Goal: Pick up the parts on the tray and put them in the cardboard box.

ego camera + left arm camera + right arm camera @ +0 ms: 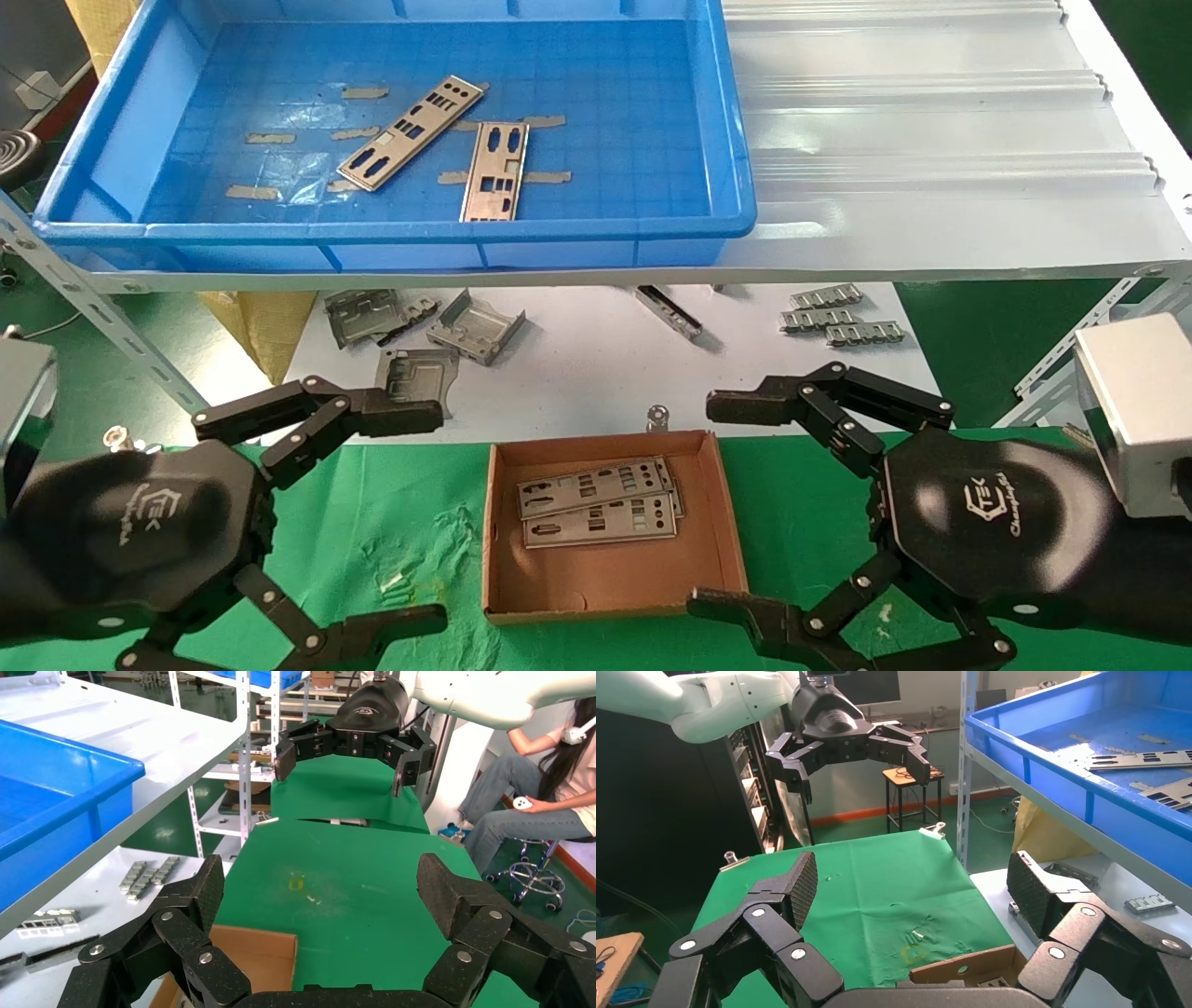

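Two silver punched plates lie in the blue tray on the shelf: one angled, one nearly upright. They also show in the right wrist view. The brown cardboard box sits on the green cloth between my grippers and holds at least three stacked plates. My left gripper is open and empty left of the box. My right gripper is open and empty right of it. Both hover low, facing each other. A box corner shows in the left wrist view and the right wrist view.
Grey boxy brackets and ridged silver clips lie on the white surface under the shelf. A white corrugated sheet lies right of the tray. Slotted shelf posts stand at both sides. A seated person is beyond the table.
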`<state>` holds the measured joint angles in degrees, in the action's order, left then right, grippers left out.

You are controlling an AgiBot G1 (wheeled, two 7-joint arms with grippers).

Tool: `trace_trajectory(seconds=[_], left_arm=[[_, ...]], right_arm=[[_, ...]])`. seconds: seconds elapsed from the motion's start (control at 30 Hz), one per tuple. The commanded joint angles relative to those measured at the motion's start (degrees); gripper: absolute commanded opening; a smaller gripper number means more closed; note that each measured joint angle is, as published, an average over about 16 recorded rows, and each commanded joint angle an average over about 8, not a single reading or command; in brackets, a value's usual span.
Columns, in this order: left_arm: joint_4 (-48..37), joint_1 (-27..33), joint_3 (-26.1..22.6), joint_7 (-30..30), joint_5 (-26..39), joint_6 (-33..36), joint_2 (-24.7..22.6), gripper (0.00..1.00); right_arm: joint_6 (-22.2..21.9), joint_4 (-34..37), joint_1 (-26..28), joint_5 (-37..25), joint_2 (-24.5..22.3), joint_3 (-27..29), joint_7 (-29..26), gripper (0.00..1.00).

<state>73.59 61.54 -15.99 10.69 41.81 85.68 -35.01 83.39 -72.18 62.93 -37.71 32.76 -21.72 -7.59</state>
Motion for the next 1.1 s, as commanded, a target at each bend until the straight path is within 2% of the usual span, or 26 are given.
trace_trajectory(seconds=[0.03,1.1], left_arm=[[-0.1,0.0,0.0,0.0,0.0,0.0,0.0,1.00],[-0.3,0.1,-0.1,-0.1,0.1,0.0,-0.2,1.00]], right_arm=[[0.0,0.0,0.0,0.0,0.0,0.0,0.0,1.00],[0.0,0.0,0.0,0.0,0.0,0.0,0.0,1.00]])
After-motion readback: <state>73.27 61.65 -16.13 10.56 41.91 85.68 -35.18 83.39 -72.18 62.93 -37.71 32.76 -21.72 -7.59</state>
